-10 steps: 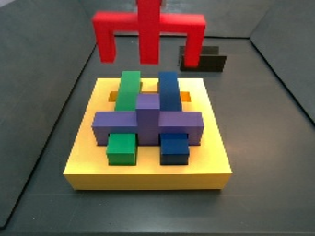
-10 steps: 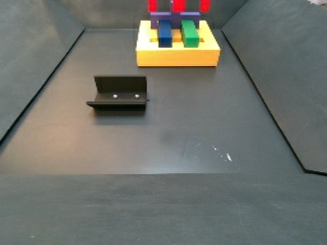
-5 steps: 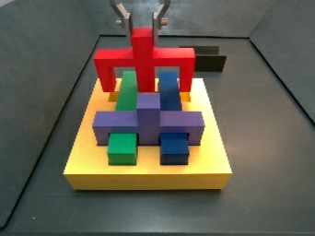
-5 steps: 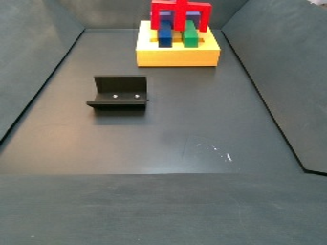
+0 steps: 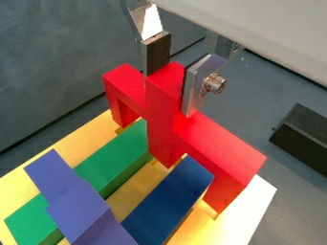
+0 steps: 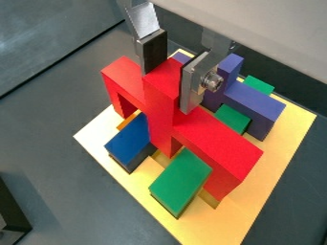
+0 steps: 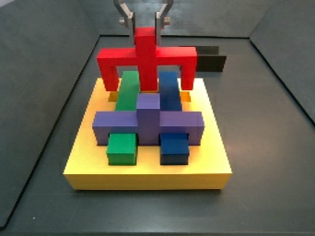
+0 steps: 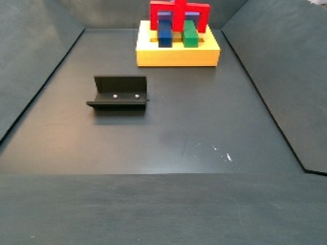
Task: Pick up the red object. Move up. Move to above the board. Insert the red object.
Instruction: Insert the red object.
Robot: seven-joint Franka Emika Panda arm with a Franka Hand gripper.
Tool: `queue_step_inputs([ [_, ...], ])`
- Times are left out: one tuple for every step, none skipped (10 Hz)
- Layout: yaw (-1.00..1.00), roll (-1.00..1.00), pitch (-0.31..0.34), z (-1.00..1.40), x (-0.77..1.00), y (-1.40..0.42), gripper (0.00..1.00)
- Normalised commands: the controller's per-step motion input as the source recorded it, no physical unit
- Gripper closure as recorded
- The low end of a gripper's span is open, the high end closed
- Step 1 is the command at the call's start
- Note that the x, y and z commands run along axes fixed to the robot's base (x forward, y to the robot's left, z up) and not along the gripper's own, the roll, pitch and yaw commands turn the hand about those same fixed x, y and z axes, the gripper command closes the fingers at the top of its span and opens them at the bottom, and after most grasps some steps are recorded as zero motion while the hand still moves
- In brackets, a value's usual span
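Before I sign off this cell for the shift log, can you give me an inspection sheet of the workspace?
Surface: dark grey floor, bare apart from the items below.
Job's things: bright red blocky piece held over the far end of the flat yellow board, straddling the green and blue blocks; purple cross-shaped block nearer.
Clutter: dark L-shaped fixture standing apart from the board.
End effector: above the board, shut on the red piece's post.
Cables: nothing seen.
Surroundings: grey enclosure walls.
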Motion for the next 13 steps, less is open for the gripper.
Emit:
queue_step_inputs([
  [0.07,0.13,0.027,-0.13,0.23,0.02,1.0],
  [0.04,0.16,0.031,-0.11,0.04,0.0,1.0],
  [0.0,0.12,0.017,-0.09,0.0,0.0,1.0],
  [0.0,0.13,0.02,-0.11,0.0,0.0,1.0],
  [0.0,0.09,0.0,-0.09,-0.15,0.0,1.0],
  [0.0,0.11,0.0,-0.12,-0.09,0.0,1.0],
  [0.0,0.13,0.003,-0.17,0.0,0.0,1.0],
  [0.0,0.13,0.01,-0.14,0.0,0.0,1.0],
  [0.01,0.12,0.01,-0.13,0.07,-0.04,1.0],
  [0.06,0.08,0.014,-0.16,0.3,0.0,1.0],
  [0.07,0.05,0.0,-0.11,0.22,0.0,1.0],
  [0.11,0.02,0.0,-0.12,0.19,-0.05,1.0],
  [0.13,0.0,-0.009,-0.14,0.13,-0.02,1.0],
])
